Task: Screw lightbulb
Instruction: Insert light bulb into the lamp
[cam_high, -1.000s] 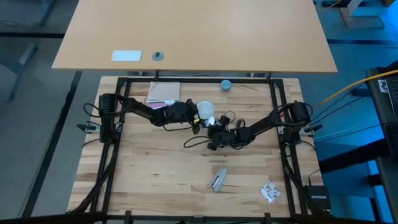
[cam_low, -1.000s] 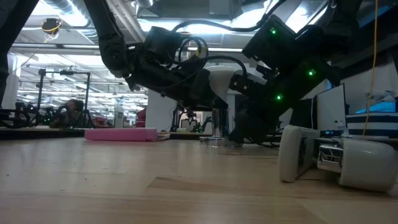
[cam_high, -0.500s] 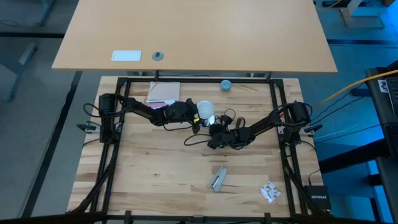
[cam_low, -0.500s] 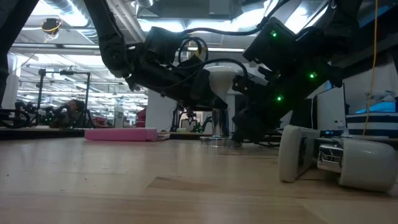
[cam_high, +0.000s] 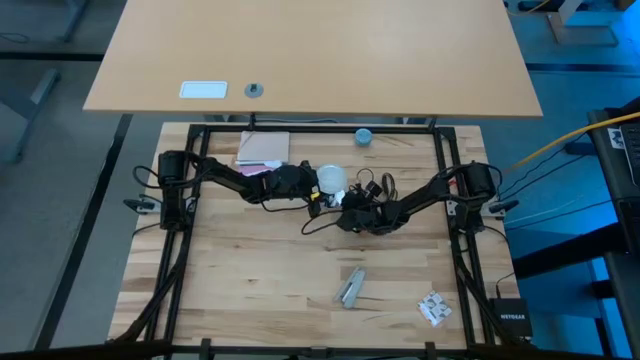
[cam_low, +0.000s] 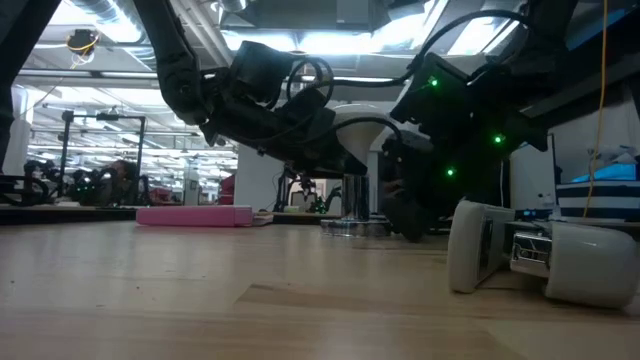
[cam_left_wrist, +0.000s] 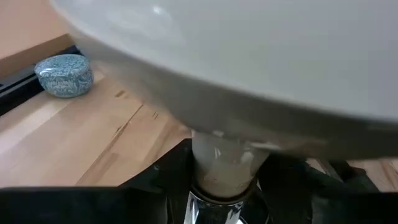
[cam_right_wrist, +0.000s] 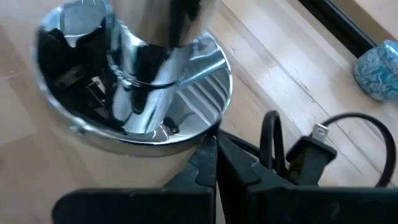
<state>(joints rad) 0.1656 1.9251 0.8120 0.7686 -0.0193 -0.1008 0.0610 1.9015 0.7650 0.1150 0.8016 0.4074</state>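
- Centrally on the bench (cam_high: 250, 270), the lightbulb (cam_high: 331, 179) stands upright with its narrow neck down in the silvery socket (cam_right_wrist: 134, 93).
- The left pincer (cam_high: 316, 187) is pinching the lightbulb's neck from the side; the white glass fills the left wrist view.
- The right pincer (cam_right_wrist: 216, 163) is pressed together, tips touching the rim of the socket's flared base, beside the black cord (cam_right_wrist: 348, 134) and its plug.
- A blue-grey cap (cam_high: 363, 136) sits well apart, near the bench's far edge.

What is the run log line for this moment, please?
left claw: holding lightbulb in socket | right claw: shut at socket base
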